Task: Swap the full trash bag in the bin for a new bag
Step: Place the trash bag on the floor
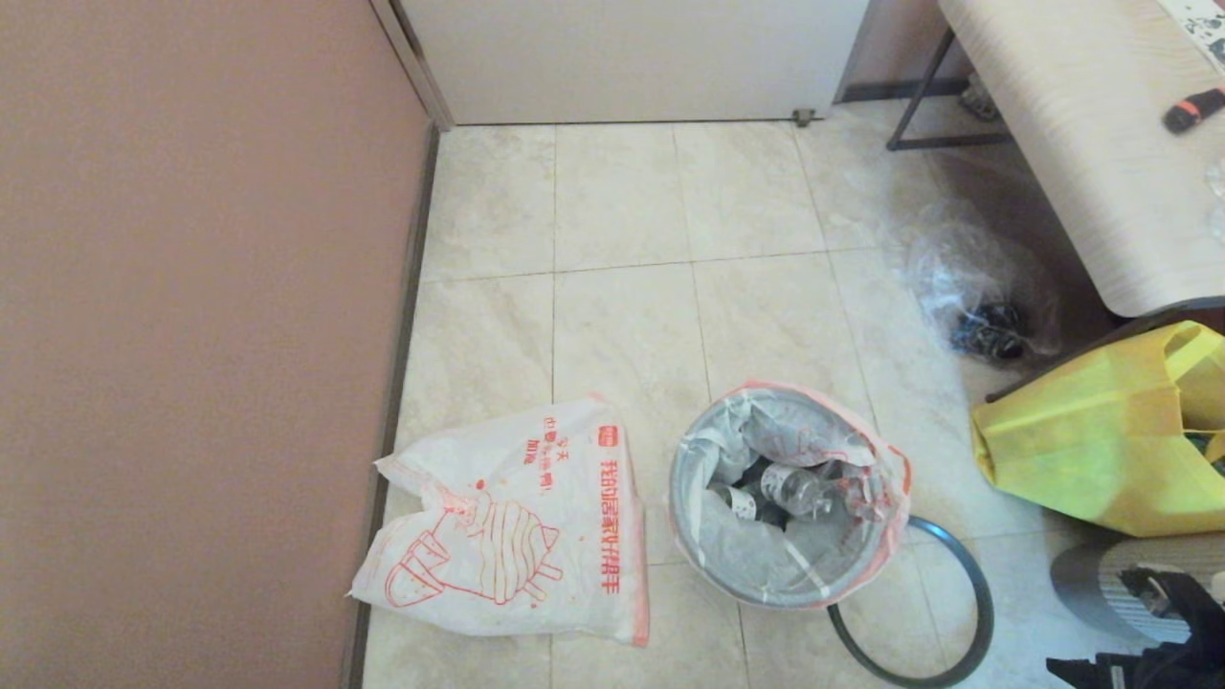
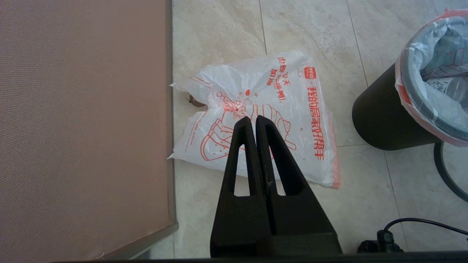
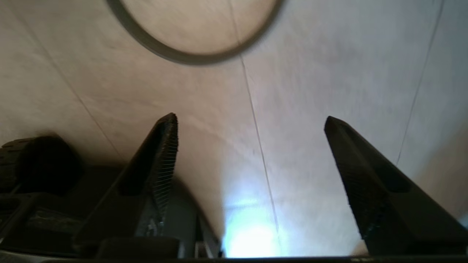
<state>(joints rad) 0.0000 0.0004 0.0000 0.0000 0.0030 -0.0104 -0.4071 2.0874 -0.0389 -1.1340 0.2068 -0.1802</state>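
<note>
The full trash bag (image 1: 794,488) sits in the black bin (image 2: 380,113) at lower centre, its grey hoop (image 1: 943,612) off on the floor beside it. The right pincer (image 3: 250,124) is spread wide and empty above the tiles; the left pincer (image 2: 255,120) is pressed together over the new bag (image 1: 517,526), lower left. A grab at the thin hem may slip or tear the plastic and spill bottles.

Pale beige floor tiles (image 1: 622,325) run between a pinkish-brown wall (image 1: 191,316) and a white door (image 1: 632,57). A light wood-grain table (image 1: 1081,134) on dark metal legs stands at right.
</note>
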